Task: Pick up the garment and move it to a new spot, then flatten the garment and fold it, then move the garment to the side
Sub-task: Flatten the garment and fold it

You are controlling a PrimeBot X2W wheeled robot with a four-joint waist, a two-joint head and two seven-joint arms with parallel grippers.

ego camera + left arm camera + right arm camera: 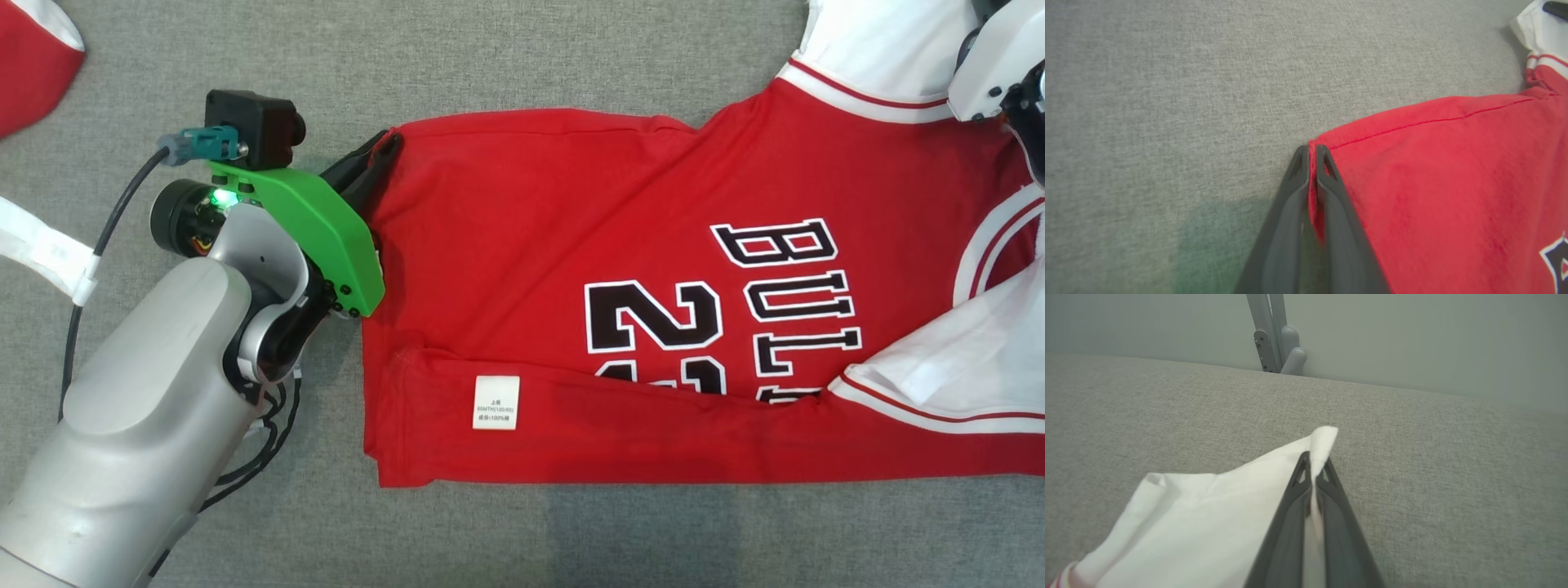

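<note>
Red garment [531,229] on grey cloth surface [522,539]. Left gripper [1310,157] clamps far-left hem corner [1331,143]; right gripper [1313,465] clamps white sleeve [1208,522]. Second red cloth [33,65] far left, well apart.

In the head view the red and white basketball jersey [571,204] ran off the right edge. Its folded lower flap hid the bottoms of the black-and-white number and lettering [653,327]. The print on the small white care label [495,402] was too small to read. A red cloth with a white edge [33,65] was cropped by the upper left corner. In the left wrist view the left hand [1310,152] blurred toward the bottom edge, which cut off its fingers.
</note>
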